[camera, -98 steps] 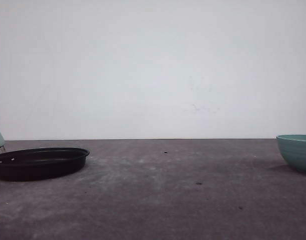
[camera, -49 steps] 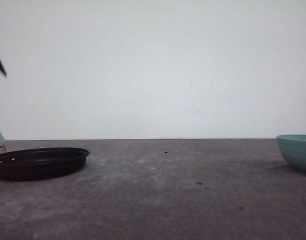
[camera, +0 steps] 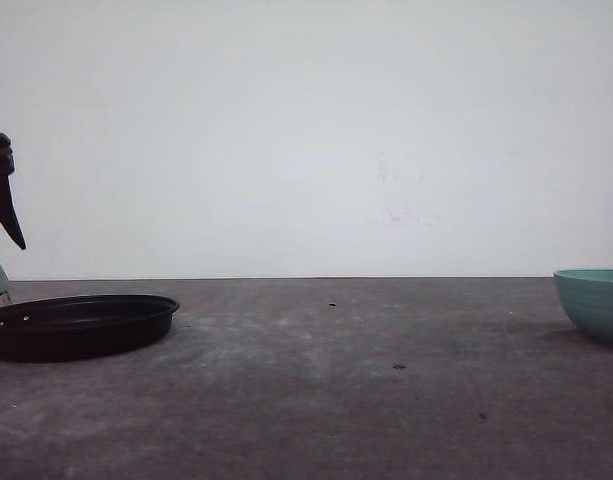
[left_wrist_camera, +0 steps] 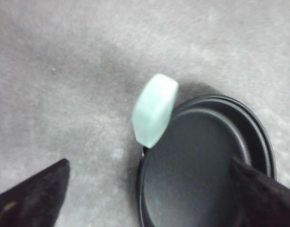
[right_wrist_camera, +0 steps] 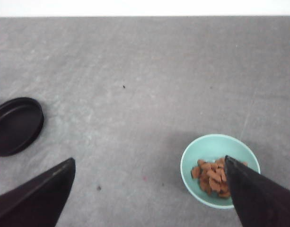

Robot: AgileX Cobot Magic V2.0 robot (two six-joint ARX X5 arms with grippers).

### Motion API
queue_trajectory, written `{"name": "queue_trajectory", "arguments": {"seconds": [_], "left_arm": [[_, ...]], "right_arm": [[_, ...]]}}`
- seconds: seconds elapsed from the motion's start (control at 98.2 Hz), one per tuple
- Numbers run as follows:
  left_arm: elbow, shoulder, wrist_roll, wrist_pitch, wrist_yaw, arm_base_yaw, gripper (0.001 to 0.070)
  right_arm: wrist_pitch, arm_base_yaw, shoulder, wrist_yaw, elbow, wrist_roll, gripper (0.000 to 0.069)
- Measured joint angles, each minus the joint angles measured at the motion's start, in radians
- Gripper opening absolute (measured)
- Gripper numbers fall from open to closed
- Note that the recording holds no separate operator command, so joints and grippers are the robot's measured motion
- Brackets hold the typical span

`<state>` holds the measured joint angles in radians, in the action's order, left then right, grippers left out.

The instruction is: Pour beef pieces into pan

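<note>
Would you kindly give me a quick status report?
Both jaws open, empty. Beef pieces in teal bowl, right side. Pan empty, far left. Table between them unobstructed.

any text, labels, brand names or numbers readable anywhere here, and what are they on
None: no words, brand marks, numbers or signs can be read in these views.
pan: plain black, mint handle unmarked.
teal bowl holding the beef pieces: no print visible.
table and wall: only specks and faint smudges, not lettering.
left pincer and right pincer: dark fingers, no markings.
</note>
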<state>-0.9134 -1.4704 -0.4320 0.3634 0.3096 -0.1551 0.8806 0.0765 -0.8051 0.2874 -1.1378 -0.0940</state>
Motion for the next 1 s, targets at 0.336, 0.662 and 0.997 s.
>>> {"name": "queue_trajectory", "arguments": {"seconds": [0.336,0.662,0.997], "left_arm": [[0.0,-0.063,-0.006,-0.078,-0.001,0.012,0.0406],[0.0,-0.123,-0.006,-0.114,-0.004,0.036,0.0386],[0.0,-0.141,-0.006,-0.064,-0.019,0.036,0.046]], "right_arm": [[0.05,0.0,0.012,0.0,0.0,0.0,0.0626],[0.098,0.0,0.015,0.0,0.0,0.0,0.0624],[0.119,0.0,0.025,0.0,0.0,0.0,0.0624]]}}
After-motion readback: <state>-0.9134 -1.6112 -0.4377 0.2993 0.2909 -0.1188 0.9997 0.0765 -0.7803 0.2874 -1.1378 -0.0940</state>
